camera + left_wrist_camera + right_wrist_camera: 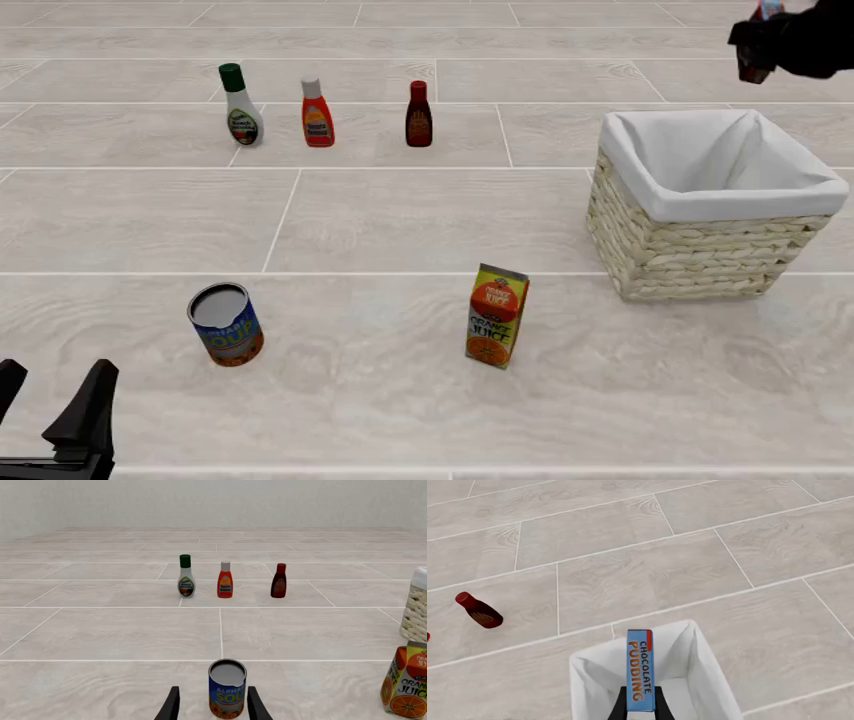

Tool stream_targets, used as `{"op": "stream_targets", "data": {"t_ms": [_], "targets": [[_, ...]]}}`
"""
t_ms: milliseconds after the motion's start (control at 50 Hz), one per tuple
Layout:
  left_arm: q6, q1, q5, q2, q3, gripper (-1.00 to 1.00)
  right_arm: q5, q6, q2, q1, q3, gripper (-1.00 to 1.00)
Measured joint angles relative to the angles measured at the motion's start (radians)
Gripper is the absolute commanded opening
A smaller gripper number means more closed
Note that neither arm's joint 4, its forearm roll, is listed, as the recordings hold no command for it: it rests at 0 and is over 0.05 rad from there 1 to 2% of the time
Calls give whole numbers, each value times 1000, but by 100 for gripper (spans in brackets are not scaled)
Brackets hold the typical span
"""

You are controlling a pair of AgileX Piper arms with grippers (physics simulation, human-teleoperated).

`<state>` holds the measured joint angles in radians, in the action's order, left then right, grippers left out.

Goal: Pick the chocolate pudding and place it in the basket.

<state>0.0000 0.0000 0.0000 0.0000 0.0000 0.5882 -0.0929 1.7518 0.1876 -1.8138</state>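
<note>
Blue-edged cardboard, the chocolate pudding [640, 670] stands pinched in my right gripper [640, 707], high over the white-lined wicker basket [694, 245] near the bench's right edge. In the front view it's half cut off at the top corner. My left gripper [212, 707] gapes empty, fingers well short of the shiny can [227, 688], not touching.

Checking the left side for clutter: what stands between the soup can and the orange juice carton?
Nothing: in the front view, only bare tiled table separates the soup can from the orange juice carton.
</note>
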Motion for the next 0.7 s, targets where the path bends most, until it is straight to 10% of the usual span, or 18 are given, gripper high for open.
{"op": "stream_targets", "data": {"t_ms": [700], "targets": [[0,0,0,0,0,100,40,-20,-1,44,41,-100]]}}
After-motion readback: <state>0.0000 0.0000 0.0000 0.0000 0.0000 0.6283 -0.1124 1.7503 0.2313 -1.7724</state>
